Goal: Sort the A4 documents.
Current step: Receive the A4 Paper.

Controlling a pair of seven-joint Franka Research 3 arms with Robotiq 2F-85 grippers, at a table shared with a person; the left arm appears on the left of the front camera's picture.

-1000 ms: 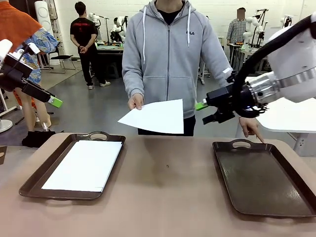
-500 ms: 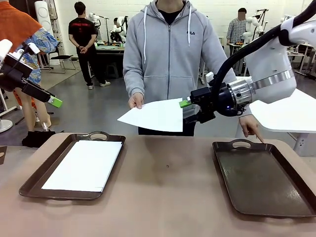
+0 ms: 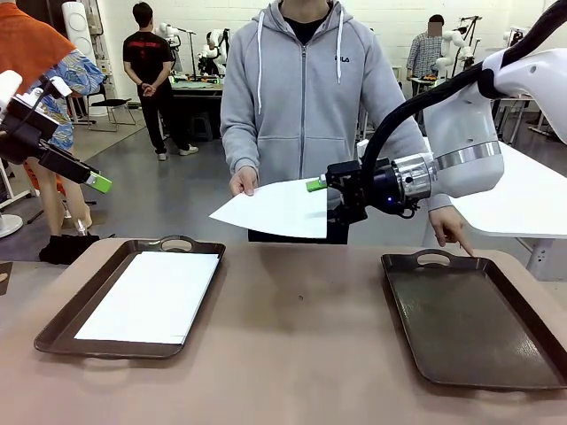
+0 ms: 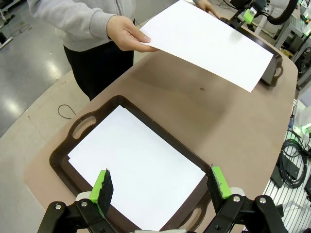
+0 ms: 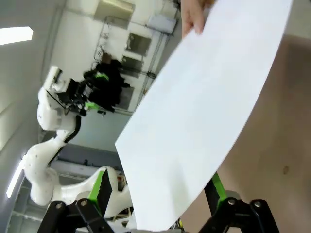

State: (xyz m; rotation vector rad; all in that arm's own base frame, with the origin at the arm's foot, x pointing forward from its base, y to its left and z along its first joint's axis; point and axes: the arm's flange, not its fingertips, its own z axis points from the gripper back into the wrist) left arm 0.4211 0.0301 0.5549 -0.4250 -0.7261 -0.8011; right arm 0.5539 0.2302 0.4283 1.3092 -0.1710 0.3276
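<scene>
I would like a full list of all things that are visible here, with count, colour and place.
white A4 paper sheets: 2; one in the left tray, one held up by the person
dark brown handled trays: 2; left and right on the table
brown table: 1
person's hands: 2; one holding the sheet, one pointing at the right tray
left gripper: open, raised
right gripper: open, around the held sheet's edge

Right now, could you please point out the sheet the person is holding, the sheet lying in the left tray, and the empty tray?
held sheet (image 3: 279, 208): front view, middle of the page.
sheet in left tray (image 3: 152, 295): front view, its centre.
empty tray (image 3: 469, 332): front view, bare floor.
</scene>
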